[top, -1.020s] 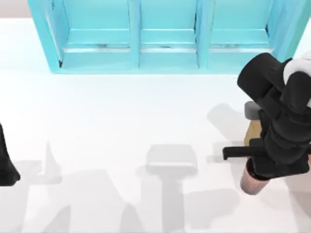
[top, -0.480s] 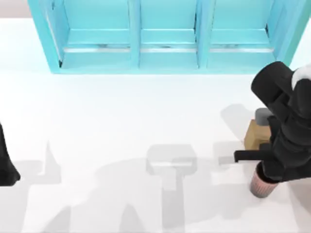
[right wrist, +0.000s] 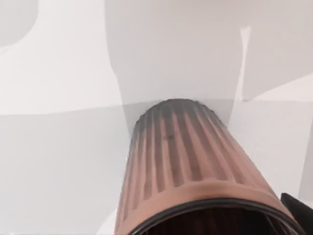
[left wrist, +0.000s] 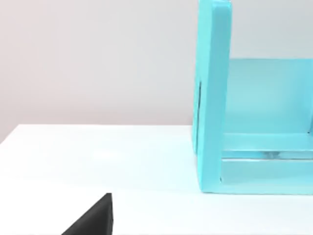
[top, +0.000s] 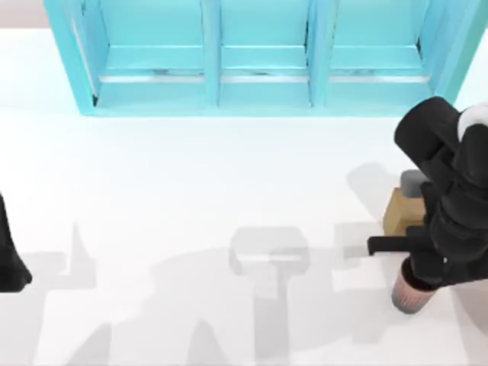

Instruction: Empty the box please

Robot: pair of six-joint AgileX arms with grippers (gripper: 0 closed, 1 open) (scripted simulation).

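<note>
Left arm (top: 9, 259) parked at the table's left edge. At right, your right arm (top: 450, 191) hangs over the ribbed cup (top: 408, 291); grip state cannot be told. The box (top: 398, 212) lies just beyond, under that arm.
</note>
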